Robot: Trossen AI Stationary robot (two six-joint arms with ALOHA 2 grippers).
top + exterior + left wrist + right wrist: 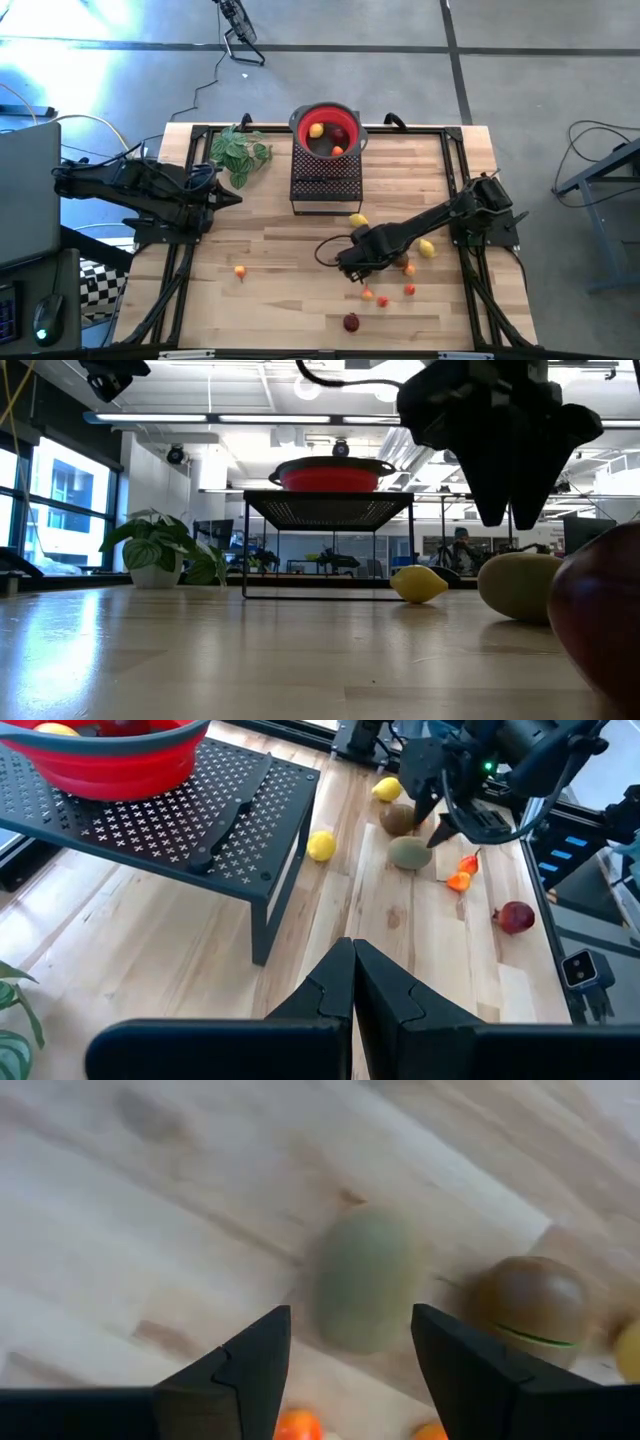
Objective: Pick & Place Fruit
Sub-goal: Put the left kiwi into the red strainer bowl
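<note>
A pale wooden surface [280,250] carries a black mesh stand [325,182] at its far middle, with a red bowl [326,128] on top holding a lemon and two red pieces. In front of the stand, to its right side, the right pincer [350,1355] hangs just above an olive-green oval fruit [364,1277], its fingers spread apart with nothing between them. A brown oval fruit [531,1302] lies just beside the green one. Two lemons [358,220], small orange pieces [383,301] and a dark red ball [351,322] lie near. Left of the stand, the left pincer [353,982] waits, fingers pressed together, empty.
</note>
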